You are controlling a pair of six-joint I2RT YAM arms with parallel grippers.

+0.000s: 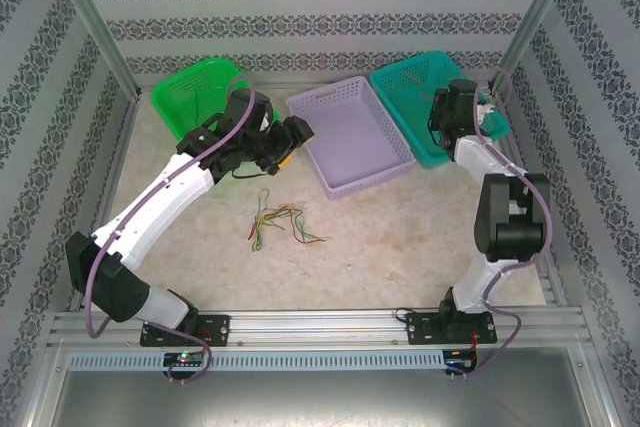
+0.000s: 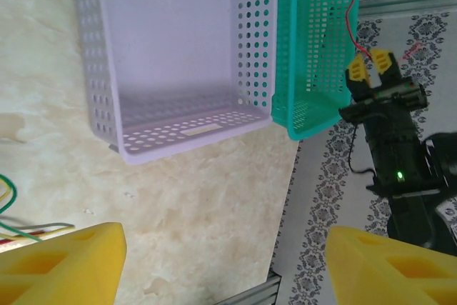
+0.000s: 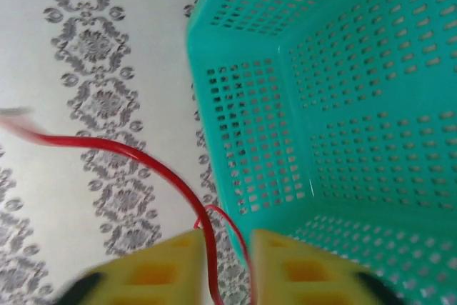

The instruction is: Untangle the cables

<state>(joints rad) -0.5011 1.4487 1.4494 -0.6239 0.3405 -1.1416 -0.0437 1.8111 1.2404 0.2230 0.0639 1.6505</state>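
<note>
Cables: a tangle (image 1: 280, 222) of red, green, yellow and orange wires is lying mid-table (image 1: 400, 237), near of the baskets.
Red cable (image 3: 143, 158): is running loose between the slightly parted fingers of the right gripper (image 3: 225, 248), at the teal basket (image 3: 343, 105)'s right rim.
Left gripper (image 2: 225, 266): is hanging wide apart and empty, near the tangle.
Doing it well: probably by centring over the basket, so the cable lands inside.
Room: bare table is surrounding the tangle; the purple basket (image 1: 355, 132) is sitting just left of the teal one.

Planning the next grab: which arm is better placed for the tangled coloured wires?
Left. The left gripper, open and empty, is nearer the tangle; the right gripper is by the teal perforated basket, a thin red wire between its fingers.
</note>
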